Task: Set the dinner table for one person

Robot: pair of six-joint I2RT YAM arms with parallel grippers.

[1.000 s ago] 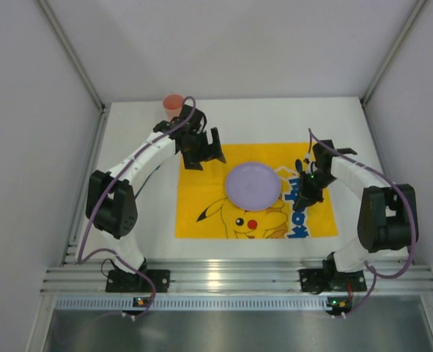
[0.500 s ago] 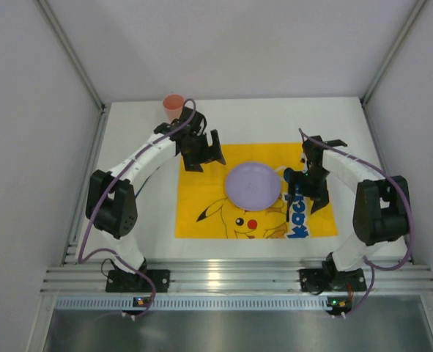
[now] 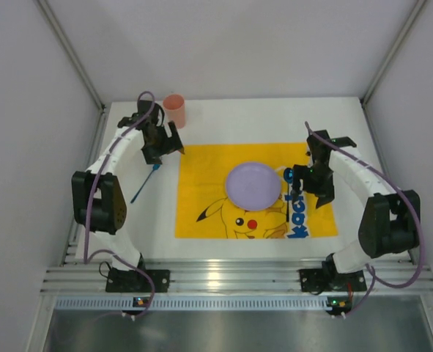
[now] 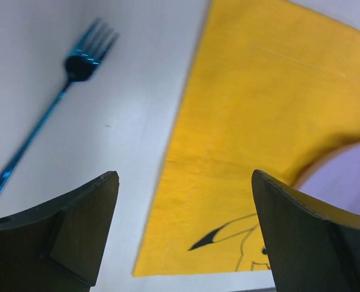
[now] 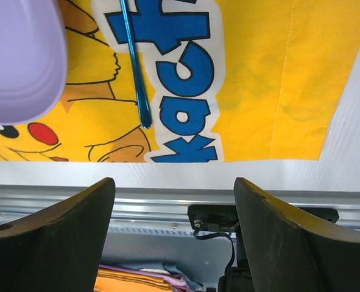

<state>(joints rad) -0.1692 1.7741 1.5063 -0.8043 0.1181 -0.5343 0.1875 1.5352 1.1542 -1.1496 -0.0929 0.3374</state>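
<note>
The left end effector (image 3: 168,147) sits in the upper left of the overhead view with its fingers wide apart and nothing between them. In its wrist view (image 4: 184,179) the two dark fingers (image 4: 76,231) fill the lower corners. Between them show the white tabletop (image 4: 125,121) and the left edge of a yellow cloth (image 4: 259,121). A blue fork (image 4: 44,119) lies on the bare tabletop at the upper left of that view, tines toward the top. From overhead the fork (image 3: 144,183) lies just below this end effector and left of the cloth (image 3: 201,183), apart from both. A pink cup (image 3: 175,110) stands upright near the far edge, just above the end effector.

The right end effector (image 3: 300,187) hangs over the right part of the cloth, fingers also apart and holding nothing. Its wrist view (image 5: 173,182) looks down on blue lettering printed on the cloth (image 5: 259,73). A thin blue utensil (image 5: 136,67) lies across that lettering, just right of a lilac plate (image 5: 18,55). Overhead, the plate (image 3: 253,183) rests at the cloth's middle, with the utensil (image 3: 286,209) beside it.

The tabletop (image 3: 223,121) fills the centre of the frame, and its ribbed rail (image 3: 238,282) runs along the bottom edge.
</note>
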